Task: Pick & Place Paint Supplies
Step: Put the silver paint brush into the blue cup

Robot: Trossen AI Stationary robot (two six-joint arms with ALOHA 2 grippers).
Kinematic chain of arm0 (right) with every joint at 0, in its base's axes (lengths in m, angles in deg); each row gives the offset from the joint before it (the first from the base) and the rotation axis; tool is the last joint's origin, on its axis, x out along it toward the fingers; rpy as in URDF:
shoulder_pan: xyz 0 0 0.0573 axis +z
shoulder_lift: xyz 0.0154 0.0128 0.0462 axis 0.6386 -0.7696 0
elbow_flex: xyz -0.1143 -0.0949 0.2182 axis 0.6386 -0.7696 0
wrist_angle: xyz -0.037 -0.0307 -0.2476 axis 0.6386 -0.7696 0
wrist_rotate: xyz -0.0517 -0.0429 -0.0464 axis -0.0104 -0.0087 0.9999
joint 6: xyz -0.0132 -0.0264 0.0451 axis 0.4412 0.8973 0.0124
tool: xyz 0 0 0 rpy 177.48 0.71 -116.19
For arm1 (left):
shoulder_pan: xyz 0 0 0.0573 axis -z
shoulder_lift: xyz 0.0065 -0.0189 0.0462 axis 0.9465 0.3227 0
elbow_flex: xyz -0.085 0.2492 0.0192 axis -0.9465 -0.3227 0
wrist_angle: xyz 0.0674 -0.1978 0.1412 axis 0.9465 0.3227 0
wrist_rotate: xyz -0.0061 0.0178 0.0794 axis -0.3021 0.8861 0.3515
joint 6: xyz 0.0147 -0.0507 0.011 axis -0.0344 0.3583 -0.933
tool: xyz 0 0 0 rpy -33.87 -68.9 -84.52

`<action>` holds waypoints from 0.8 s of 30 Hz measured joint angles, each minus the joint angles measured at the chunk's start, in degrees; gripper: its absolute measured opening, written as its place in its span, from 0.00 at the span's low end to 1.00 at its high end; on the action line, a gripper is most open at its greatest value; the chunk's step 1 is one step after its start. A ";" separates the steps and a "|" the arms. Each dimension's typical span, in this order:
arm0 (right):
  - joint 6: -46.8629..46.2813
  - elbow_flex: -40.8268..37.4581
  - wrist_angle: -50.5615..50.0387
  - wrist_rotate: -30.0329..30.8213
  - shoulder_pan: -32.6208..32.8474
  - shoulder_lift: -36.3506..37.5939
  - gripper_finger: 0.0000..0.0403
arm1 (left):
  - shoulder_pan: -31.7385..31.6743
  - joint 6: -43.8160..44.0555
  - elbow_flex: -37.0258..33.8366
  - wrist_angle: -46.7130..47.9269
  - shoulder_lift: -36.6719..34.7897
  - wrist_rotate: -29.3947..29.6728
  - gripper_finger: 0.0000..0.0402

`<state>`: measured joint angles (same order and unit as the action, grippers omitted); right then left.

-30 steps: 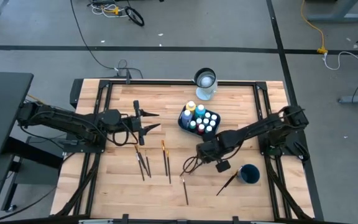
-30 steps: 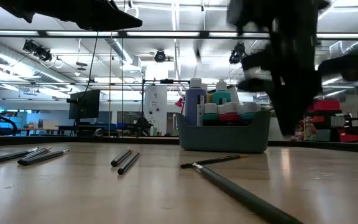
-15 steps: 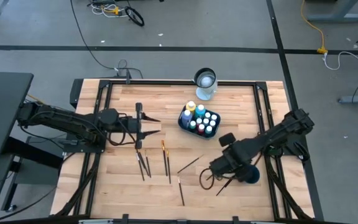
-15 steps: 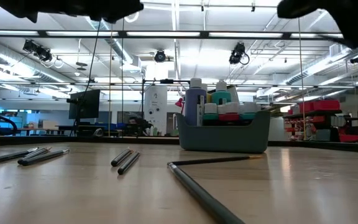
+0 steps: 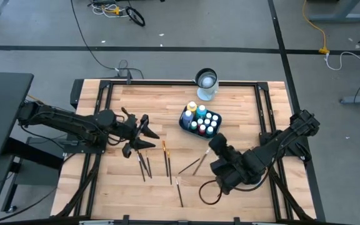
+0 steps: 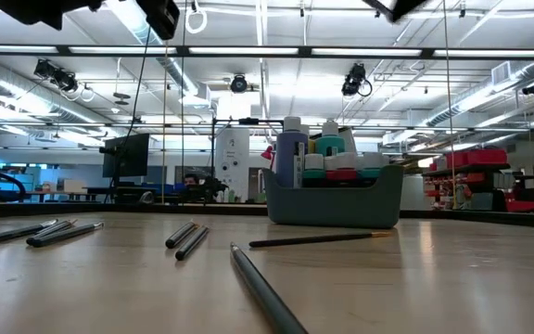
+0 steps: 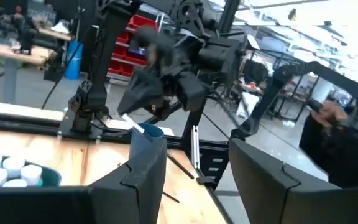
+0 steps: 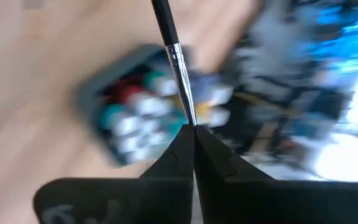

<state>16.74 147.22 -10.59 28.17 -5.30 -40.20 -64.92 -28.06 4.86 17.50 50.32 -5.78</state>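
Gripping a thin dark-handled brush (image 8: 174, 59) between closed fingers, the right tool (image 8: 192, 134) hangs over the bench (image 5: 242, 106) at about 5 o'clock; the brush has a black handle, a silver ferrule and a fine tip pinched at the fingertips. In the high view this tool (image 5: 225, 164) sits low right of centre, with a pale-tipped brush poking out toward 7 o'clock.

Paint bottles (image 5: 200, 119) stand packed in a dark blue-grey caddy (image 6: 334, 202) just right of centre, toward 1 o'clock. They are small, with teal and red paint and white caps; a taller purple-blue bottle (image 6: 291, 153) and a yellow one (image 5: 192, 107) rise among them. No label on them can be read.

A clear jar (image 5: 206, 84) stands at 12 o'clock near the far edge.

Loose brushes (image 5: 145, 165) lie flat on the wood at about 7 o'clock, dark and slender, one with an orange end (image 5: 165, 148). Two more (image 5: 179, 190) lie near 6 o'clock, one crossing toward the right tool.

The left tool (image 5: 144, 132) hovers at 9 o'clock with its fingers (image 7: 143, 177) apart and nothing between them.
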 joint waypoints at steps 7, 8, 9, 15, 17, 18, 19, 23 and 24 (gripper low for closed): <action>30.09 0.00 23.04 12.60 -1.83 0.00 0.00 | 0.52 3.82 0.00 0.94 0.07 9.32 0.46; 34.63 0.00 26.29 13.04 -2.20 0.00 0.00 | 0.51 5.89 0.00 1.08 0.52 11.59 0.46; 39.08 0.00 29.62 13.17 -2.50 0.00 0.00 | 0.44 7.66 0.00 1.00 1.11 13.78 0.46; 65.78 -2.73 50.77 11.99 -5.12 -0.90 0.00 | 0.40 11.51 -0.07 -2.46 6.71 15.50 0.46; 71.00 -3.96 55.52 11.01 -6.21 -1.04 0.00 | 0.40 11.37 -0.11 -6.90 9.29 11.27 0.46; 73.33 -4.60 57.40 10.50 -6.77 -1.09 0.00 | 0.42 11.56 -0.06 -9.88 10.67 9.16 0.46; 75.48 -5.30 59.42 9.39 -7.28 -1.11 0.00 | 0.42 12.02 -0.02 -12.35 12.03 7.53 0.46; 79.86 -7.54 63.26 5.81 -8.93 -1.16 0.00 | 0.40 16.06 0.82 -16.63 17.25 3.79 0.46; 80.18 -7.97 64.24 5.57 -9.23 -1.16 0.00 | 0.40 16.81 1.15 -16.62 17.97 3.36 0.46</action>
<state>96.92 139.25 53.65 33.74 -14.53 -41.36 -64.52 -11.25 6.01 0.88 68.29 -2.42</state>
